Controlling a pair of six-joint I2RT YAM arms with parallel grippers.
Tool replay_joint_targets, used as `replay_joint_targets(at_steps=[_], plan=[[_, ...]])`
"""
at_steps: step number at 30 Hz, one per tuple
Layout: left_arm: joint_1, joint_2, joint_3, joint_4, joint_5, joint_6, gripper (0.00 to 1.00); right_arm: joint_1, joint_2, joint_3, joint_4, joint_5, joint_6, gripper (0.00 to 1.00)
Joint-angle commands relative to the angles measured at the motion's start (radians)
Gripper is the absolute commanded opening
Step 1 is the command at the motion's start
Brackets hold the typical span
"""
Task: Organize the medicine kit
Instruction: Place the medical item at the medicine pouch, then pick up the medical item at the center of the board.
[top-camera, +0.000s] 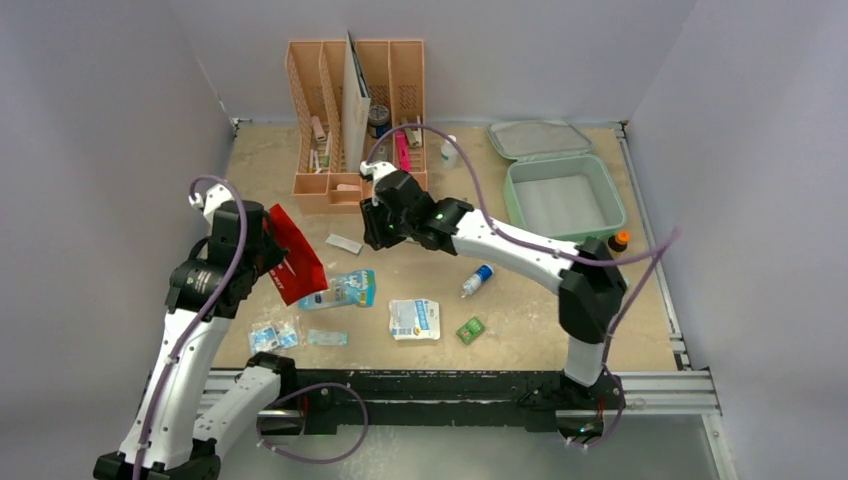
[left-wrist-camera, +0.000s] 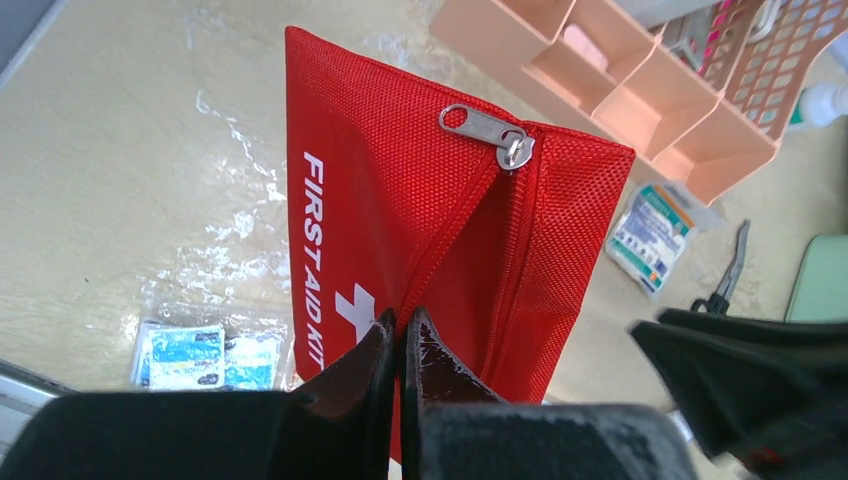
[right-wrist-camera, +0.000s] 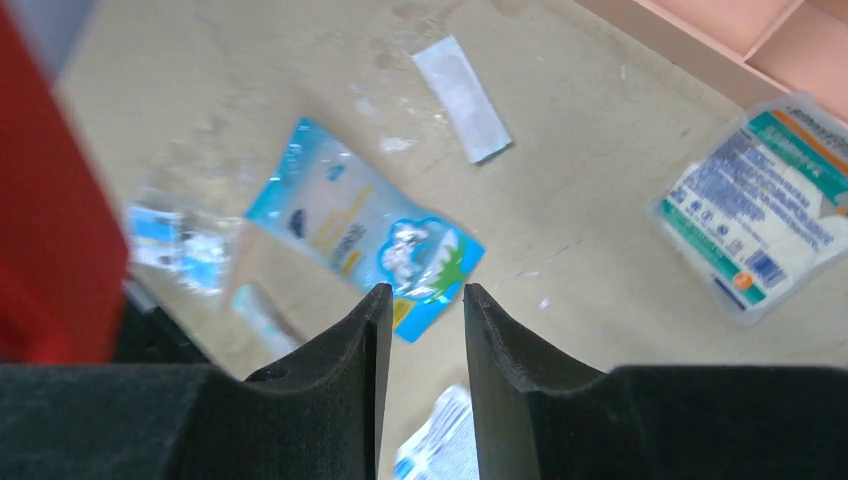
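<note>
One limp red pouch (left-wrist-camera: 420, 215) clamped in left pincer (left-wrist-camera: 400, 328); right pincer (right-wrist-camera: 421, 300) apart, empty; green case (top-camera: 562, 200) likely stiff: grip rim.

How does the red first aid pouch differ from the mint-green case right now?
The red pouch is woven fabric with white lettering; the mint-green case is plain and box-shaped. The pouch is held off the table, pinched in the left gripper; the case lies on the table, far right. Both are open: the pouch's zip parted, the case's lid folded back.
</note>
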Motion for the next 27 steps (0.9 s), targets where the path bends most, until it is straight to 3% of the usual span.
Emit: replay_joint_targets(at_steps=[1,13,27], plan=[[-0.002,-0.037,0.069,0.0,-0.068,0.021,0.0,0.001,0.099,0.074,0.066,0.047,-0.165,0.36],[-0.014,-0.049,0.172,0.0,-0.113,0.124,0.0,0.001,0.373,0.239,0.149,-0.038,-0.363,0.52],[-0.042,-0.074,0.165,-0.012,-0.123,0.152,0.0,0.007,0.545,0.374,0.143,-0.066,-0.42,0.52]])
